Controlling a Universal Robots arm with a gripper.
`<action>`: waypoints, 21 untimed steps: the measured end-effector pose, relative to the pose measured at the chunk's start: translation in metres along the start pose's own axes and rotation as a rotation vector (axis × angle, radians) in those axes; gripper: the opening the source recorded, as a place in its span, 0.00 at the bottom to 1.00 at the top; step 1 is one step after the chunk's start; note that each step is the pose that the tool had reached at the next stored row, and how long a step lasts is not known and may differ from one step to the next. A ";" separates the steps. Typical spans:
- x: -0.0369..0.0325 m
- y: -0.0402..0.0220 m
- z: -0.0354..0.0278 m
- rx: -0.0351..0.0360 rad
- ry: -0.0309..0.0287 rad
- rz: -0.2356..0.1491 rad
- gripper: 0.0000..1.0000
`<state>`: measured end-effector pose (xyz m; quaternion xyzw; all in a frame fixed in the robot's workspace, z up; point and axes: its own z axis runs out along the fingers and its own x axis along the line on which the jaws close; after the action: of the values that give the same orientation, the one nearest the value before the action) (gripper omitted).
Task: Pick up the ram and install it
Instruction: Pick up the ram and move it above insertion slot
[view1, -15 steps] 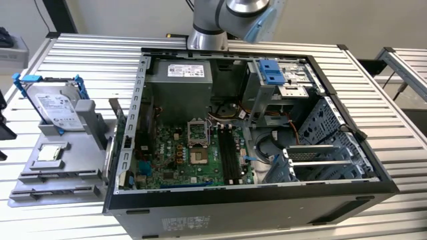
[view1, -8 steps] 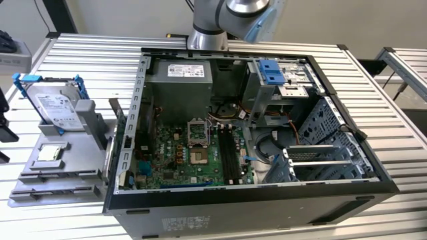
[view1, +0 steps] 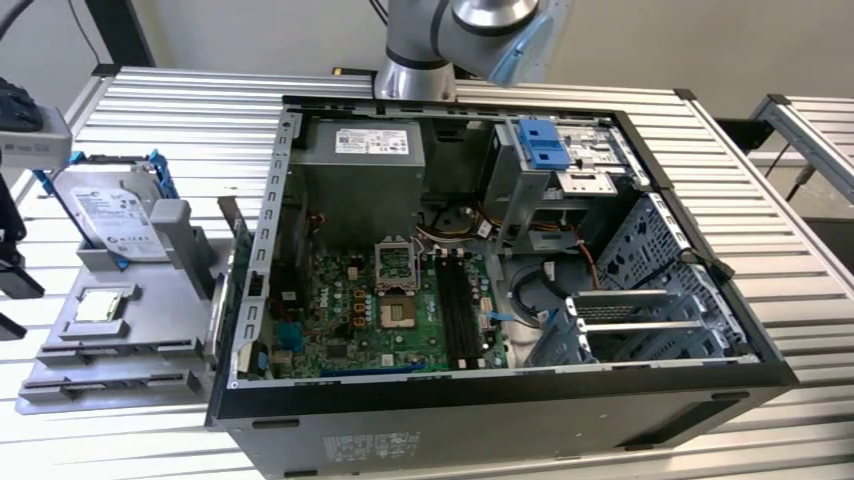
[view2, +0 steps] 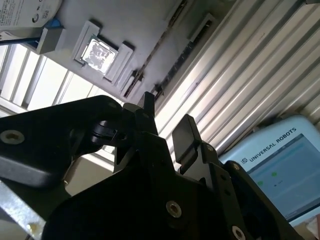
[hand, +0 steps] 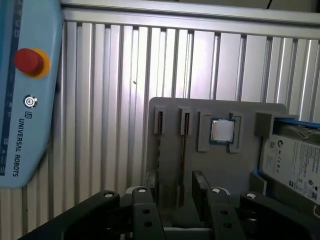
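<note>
Pincer (hand: 179, 202), fingers apart and empty, hovers above the ram (hand: 185, 162) standing edge-up in its grey holder (hand: 237, 175). You're at pickup: straddle the thin edge squarely.

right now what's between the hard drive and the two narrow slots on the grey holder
A square silver chip in its own recess of the grey holder, in the first wrist view.

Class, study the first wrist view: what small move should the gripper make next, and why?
Probably ease straight down toward the gray holder. The gripper looks open and empty, and it hangs over the ram, which stands on edge in its slot. Its fingers do not appear to be around the stick yet.
</note>
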<state>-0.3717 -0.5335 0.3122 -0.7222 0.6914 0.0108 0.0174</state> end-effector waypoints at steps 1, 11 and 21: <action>0.0004 0.0000 0.0017 -0.0001 0.0001 0.000 1.00; 0.0080 0.0008 0.0182 -0.0015 0.0036 -0.001 1.00; 0.0087 0.0009 0.0343 -0.0019 0.0110 0.000 1.00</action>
<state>-0.3719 -0.5408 0.2776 -0.7223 0.6915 0.0075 0.0129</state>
